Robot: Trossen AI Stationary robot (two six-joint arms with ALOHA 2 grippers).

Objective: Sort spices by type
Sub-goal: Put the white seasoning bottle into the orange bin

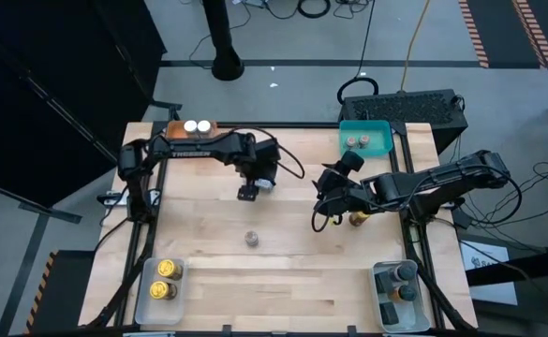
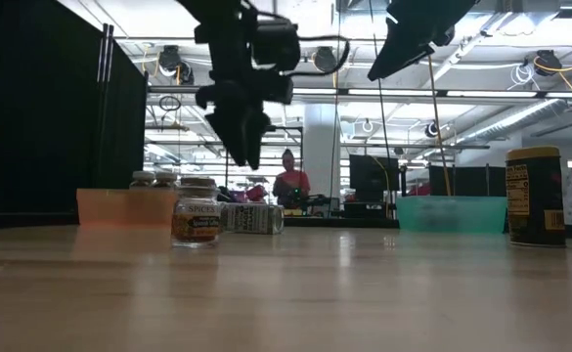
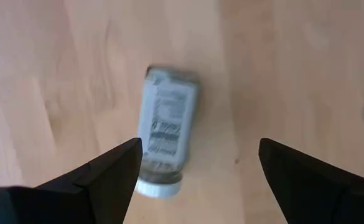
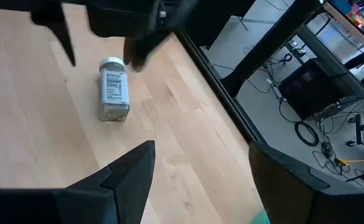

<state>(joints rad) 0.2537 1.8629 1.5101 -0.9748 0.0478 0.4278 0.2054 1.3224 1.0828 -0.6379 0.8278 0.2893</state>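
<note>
Left gripper (image 3: 197,165) hangs wide open over a toppled jar (image 3: 165,130) mid-table; small, light, hard, likely to roll, so pinch across its body. Right gripper (image 4: 200,165) waits part-open nearby, empty.

Two black jointed arms, matte housings, black cables looped along the links, left gripper (image 1: 247,193) and right gripper (image 1: 322,213) both black, each with two flat wedge-shaped fingers (image 3: 110,171) that tapered to points

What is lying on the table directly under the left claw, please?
A spice jar on its side, pale label up, lies below the open left claw. One finger covers part of its lid end.
</note>
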